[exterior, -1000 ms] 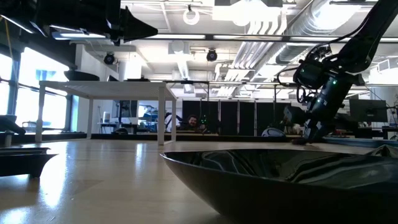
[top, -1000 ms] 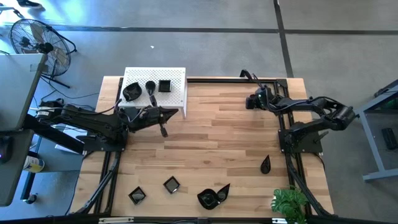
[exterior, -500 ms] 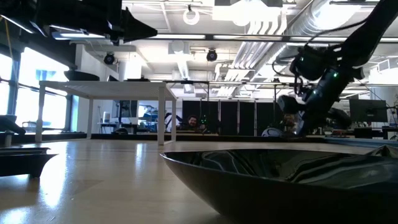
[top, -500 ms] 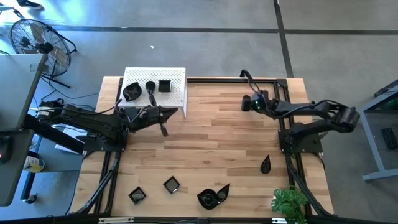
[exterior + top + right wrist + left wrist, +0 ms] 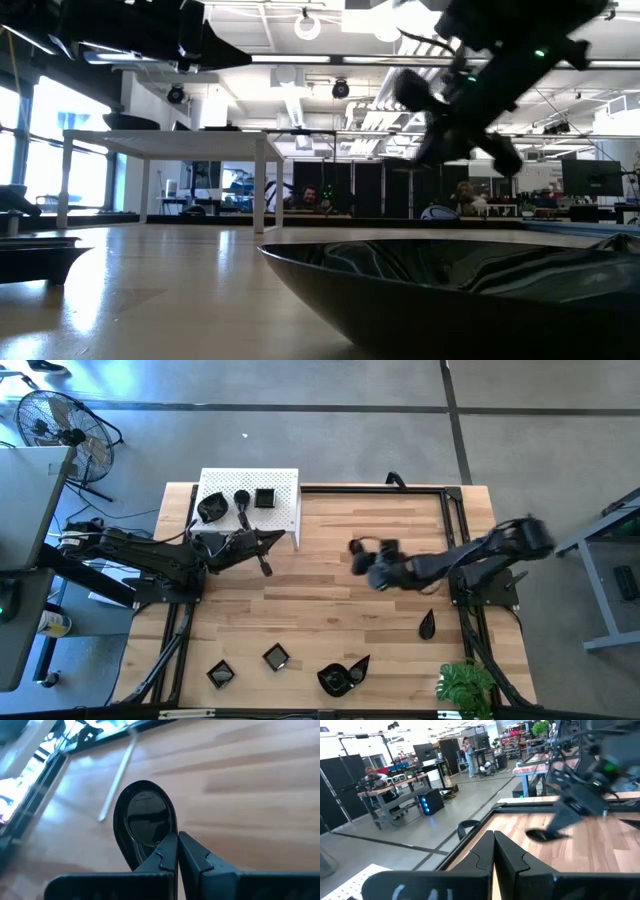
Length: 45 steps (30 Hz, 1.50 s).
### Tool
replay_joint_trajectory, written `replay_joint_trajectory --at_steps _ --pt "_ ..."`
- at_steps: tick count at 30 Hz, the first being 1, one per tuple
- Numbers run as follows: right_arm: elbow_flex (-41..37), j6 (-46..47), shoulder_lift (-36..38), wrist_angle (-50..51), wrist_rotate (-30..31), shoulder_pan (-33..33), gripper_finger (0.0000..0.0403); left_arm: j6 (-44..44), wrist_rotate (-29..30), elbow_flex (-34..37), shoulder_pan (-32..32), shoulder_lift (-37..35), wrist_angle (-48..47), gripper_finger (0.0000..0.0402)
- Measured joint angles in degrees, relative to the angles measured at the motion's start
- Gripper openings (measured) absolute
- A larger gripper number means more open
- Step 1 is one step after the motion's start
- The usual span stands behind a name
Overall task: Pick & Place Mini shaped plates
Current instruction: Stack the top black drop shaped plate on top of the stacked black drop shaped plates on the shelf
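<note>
My right gripper (image 5: 356, 548) hangs over the middle of the table, shut on a small glossy black oval mini plate (image 5: 145, 817); the left wrist view shows that plate (image 5: 542, 835) off the wood. My left gripper (image 5: 280, 541) is shut and holds nothing, pointing level beside the white perforated stand (image 5: 290, 510). Three mini plates (image 5: 242, 500) sit on the stand. A teardrop plate (image 5: 427, 624) lies flat at the right. Several more (image 5: 276, 656) lie near the front edge. My right gripper pinches the oval plate's rim at its narrow end (image 5: 161, 846) between its two fingers. The plate sticks out ahead of the fingertips, hollow side toward the wrist camera. It is lifted clear of the table.
A wide dark dish (image 5: 450, 290) fills the foreground of the low view. A green plant (image 5: 465, 685) stands at the near right corner. Black frame rails (image 5: 455, 510) run along the table's far and right sides. Bare wood lies between the two grippers.
My right gripper has swung from the table's far right corner toward the middle and nearer the front edge. It has risen a little and turned about as it went. My left arm has kept still.
</note>
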State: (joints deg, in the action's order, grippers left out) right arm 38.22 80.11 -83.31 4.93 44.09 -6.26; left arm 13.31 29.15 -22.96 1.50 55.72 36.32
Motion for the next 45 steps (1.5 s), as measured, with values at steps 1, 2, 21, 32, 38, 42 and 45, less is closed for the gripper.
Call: replay_joint_trajectory --at_steps 1,2,21,32,38,42,45 --pt "3.06 0.51 -3.12 1.09 0.39 -0.9 0.0001 -0.01 -0.01 0.0 0.0 0.0 0.08 0.0001" --pt "6.23 0.82 -6.38 1.74 0.39 -1.55 0.0 -0.01 0.0 0.0 0.02 0.0 0.0 0.0001" --pt "41.55 3.63 -42.66 1.16 -7.51 -4.41 0.0001 -3.94 -0.11 0.0 0.02 0.88 -3.48 0.0001" --pt "46.59 -0.25 -45.97 2.68 -11.78 -4.39 0.0028 -6.04 5.91 0.0 5.46 5.16 -4.62 0.0001" --pt "46.6 -8.28 -44.16 4.54 -14.48 -4.43 0.01 -4.74 14.06 0.0 11.06 6.27 -3.04 0.0001" --pt "46.6 -15.67 -41.1 10.37 -15.97 -4.46 0.0115 -5.83 16.37 0.0 13.39 6.27 -3.49 0.0001" --pt "46.63 -18.92 -39.75 13.55 -15.11 -4.45 0.0092 -6.47 16.93 0.0 14.62 6.27 -3.49 0.0001"
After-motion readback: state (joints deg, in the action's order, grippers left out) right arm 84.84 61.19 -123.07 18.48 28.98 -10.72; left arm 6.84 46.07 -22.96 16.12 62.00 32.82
